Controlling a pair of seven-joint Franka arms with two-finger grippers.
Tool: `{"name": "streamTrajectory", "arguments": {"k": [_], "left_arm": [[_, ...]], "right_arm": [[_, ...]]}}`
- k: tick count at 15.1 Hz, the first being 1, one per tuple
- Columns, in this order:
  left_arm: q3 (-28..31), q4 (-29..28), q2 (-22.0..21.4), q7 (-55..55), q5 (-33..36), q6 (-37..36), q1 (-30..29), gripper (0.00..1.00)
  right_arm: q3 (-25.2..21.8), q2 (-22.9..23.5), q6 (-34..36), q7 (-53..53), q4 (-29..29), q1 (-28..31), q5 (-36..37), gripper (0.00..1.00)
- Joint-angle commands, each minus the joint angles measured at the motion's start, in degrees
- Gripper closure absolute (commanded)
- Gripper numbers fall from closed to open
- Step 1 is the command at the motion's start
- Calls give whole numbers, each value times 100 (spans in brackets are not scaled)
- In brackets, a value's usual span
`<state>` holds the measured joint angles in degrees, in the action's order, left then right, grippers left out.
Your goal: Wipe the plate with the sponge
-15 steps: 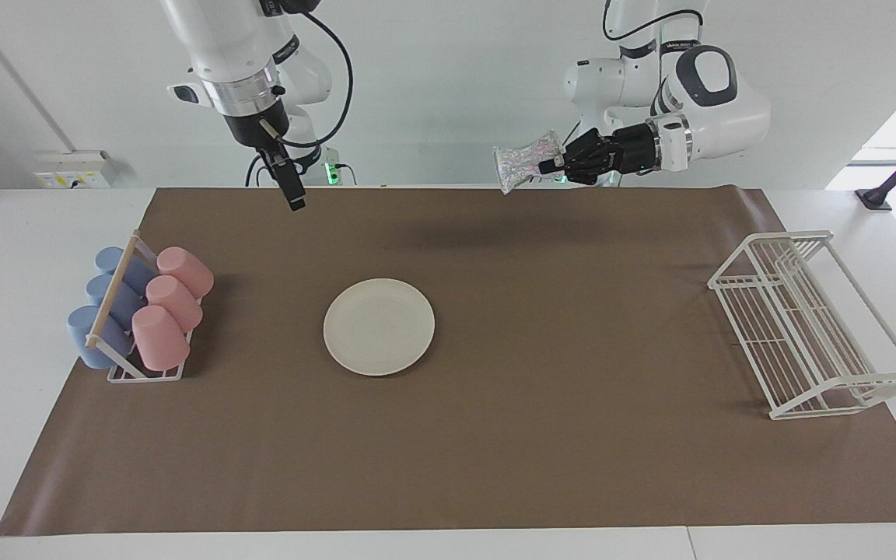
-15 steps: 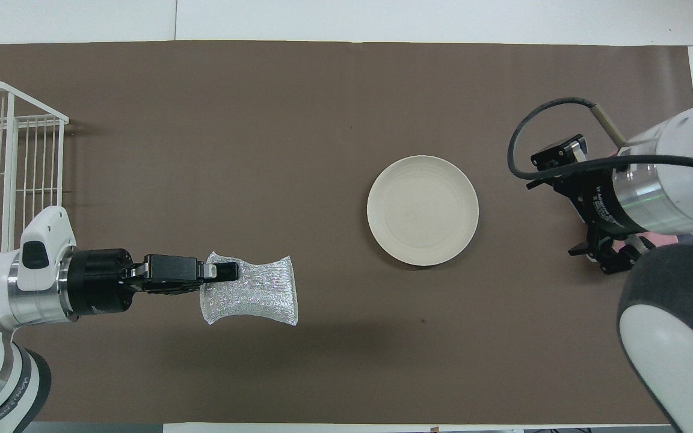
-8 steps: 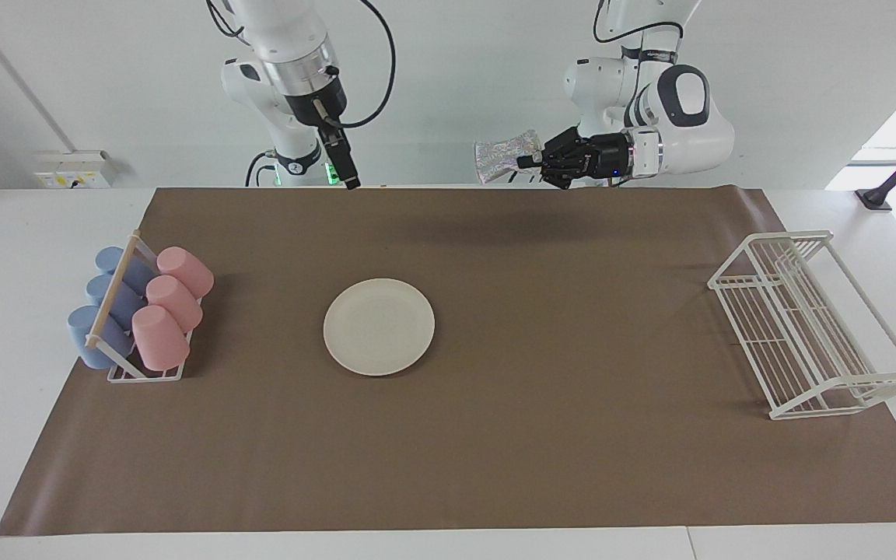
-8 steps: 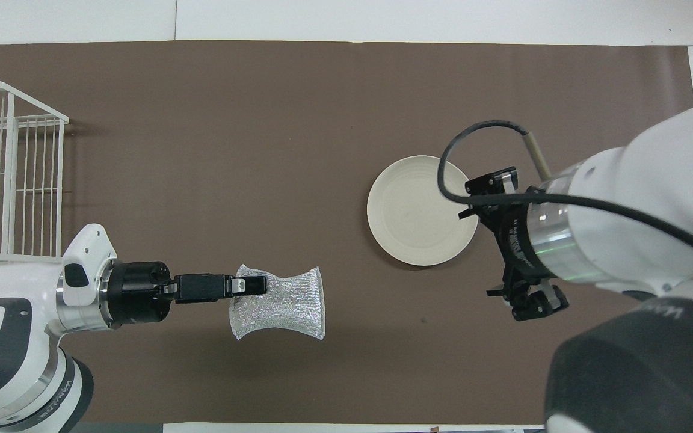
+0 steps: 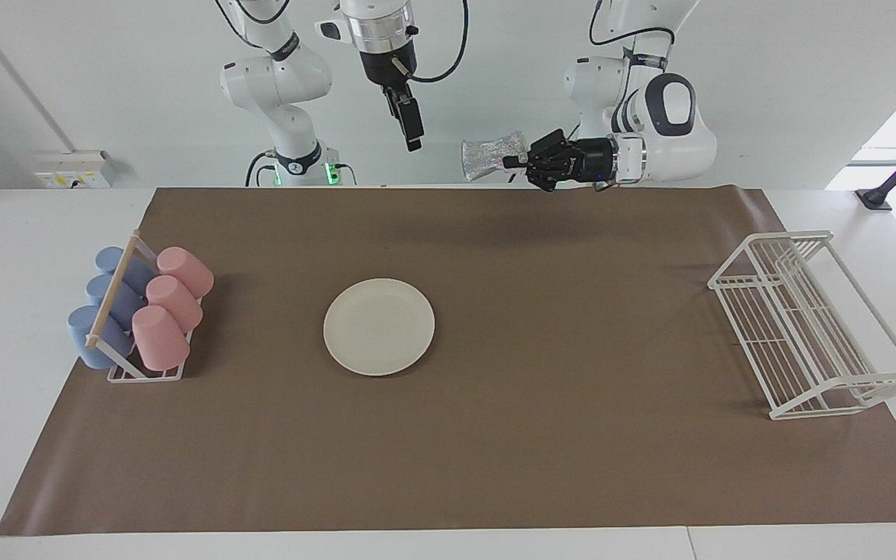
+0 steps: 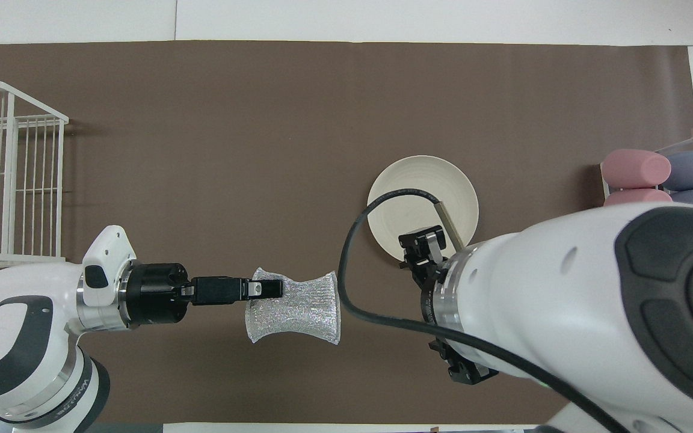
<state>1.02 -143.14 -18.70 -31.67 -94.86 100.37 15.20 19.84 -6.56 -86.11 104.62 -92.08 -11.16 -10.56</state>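
plate point(image 5: 379, 327) on mat point(image 5: 495, 467) mid-table, cup rack point(image 5: 141, 315) at right arm's end, wire rack point(image 5: 813, 323) at left arm's end, sponge point(image 5: 488, 157) aloft in left gripper point(image 5: 512, 162) over mat edge nearest robots, right gripper point(image 5: 412, 134) raised beside it

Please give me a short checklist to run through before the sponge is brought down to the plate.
1. Sponge held: ok, the left gripper is shut on one end of it, up in the air.
2. Plate flat on the brown mat: ok.
3. Plate's face bare: ok.
4. Sponge touching plate: not ok, it hangs high over the mat's edge nearest the robots.
5. Right gripper out of the way: cannot tell; it hangs high, holding nothing, between the sponge and the plate's side.
6. Cup rack and wire rack apart from plate: ok.
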Motion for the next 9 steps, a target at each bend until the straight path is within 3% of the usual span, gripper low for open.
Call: {"name": "streamTrajectory", "arguments": {"k": [1, 9], "left_arm": [[74, -3, 7, -137, -147, 0, 263, 100], [57, 23, 16, -146, -182, 18, 369, 100]], "right_arm": [[28, -100, -160, 575, -152, -52, 28, 0], [28, -223, -1487, 1165, -548, -448, 28, 0]]}}
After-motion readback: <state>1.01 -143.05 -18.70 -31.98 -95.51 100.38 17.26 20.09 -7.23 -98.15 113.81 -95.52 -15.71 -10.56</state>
